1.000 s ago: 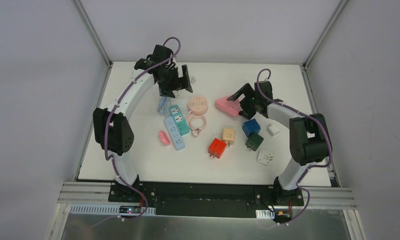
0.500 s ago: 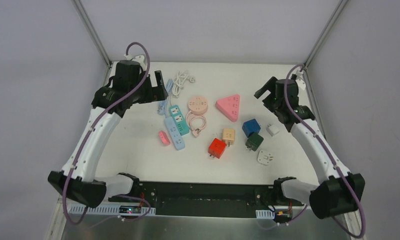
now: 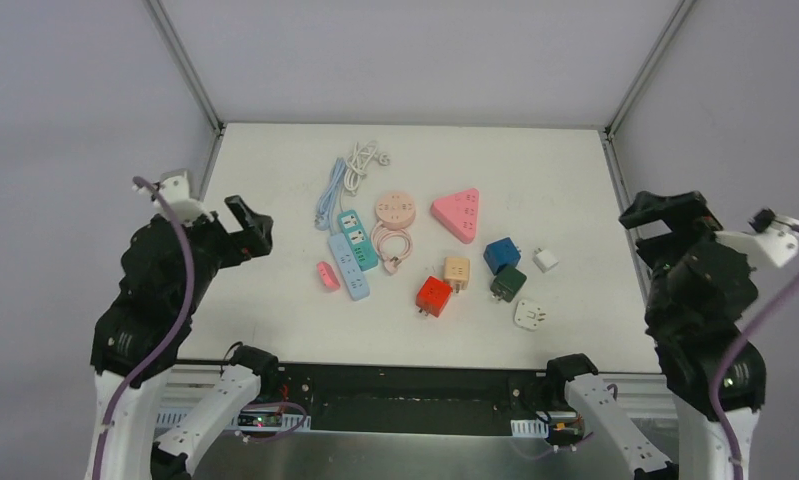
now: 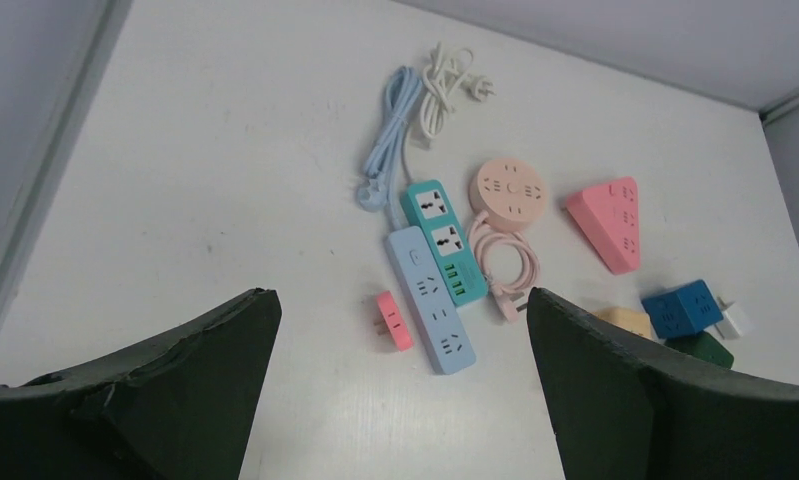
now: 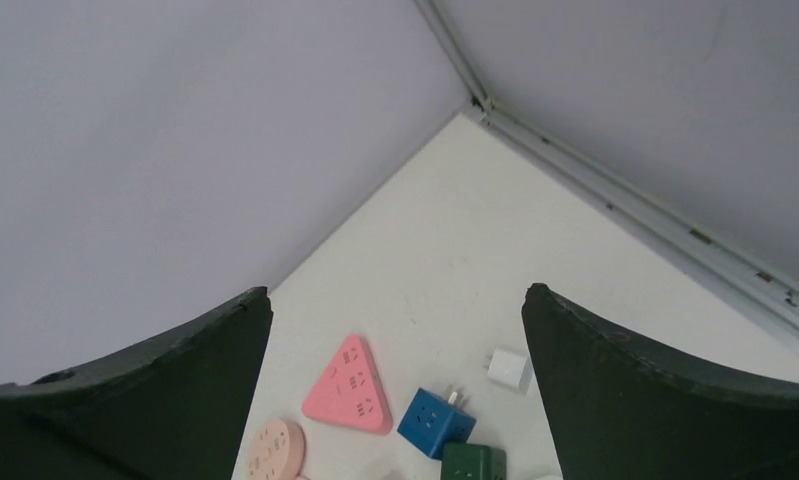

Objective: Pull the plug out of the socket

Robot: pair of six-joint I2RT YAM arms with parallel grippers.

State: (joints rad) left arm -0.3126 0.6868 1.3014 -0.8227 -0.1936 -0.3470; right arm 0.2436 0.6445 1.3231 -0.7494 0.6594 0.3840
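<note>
The small pink plug (image 4: 394, 320) lies flat just left of the light blue power strip (image 4: 430, 312), not touching it. I cannot see any plug seated in a socket. The plug looks like hard, smooth plastic with rounded edges. It is probably light, stiff and a little slippery, so I would pinch it across the flat sides of its body, not at the pins. The strip seems light too and may lift with it. The left gripper (image 4: 400, 300) and the right gripper (image 5: 395, 295) hang well away from the strip, both with jaws wide apart and holding nothing.

White table (image 3: 275, 320), power strips (image 3: 347, 265), cables (image 3: 360, 160), cubes (image 3: 434, 296), perhaps adapters
</note>
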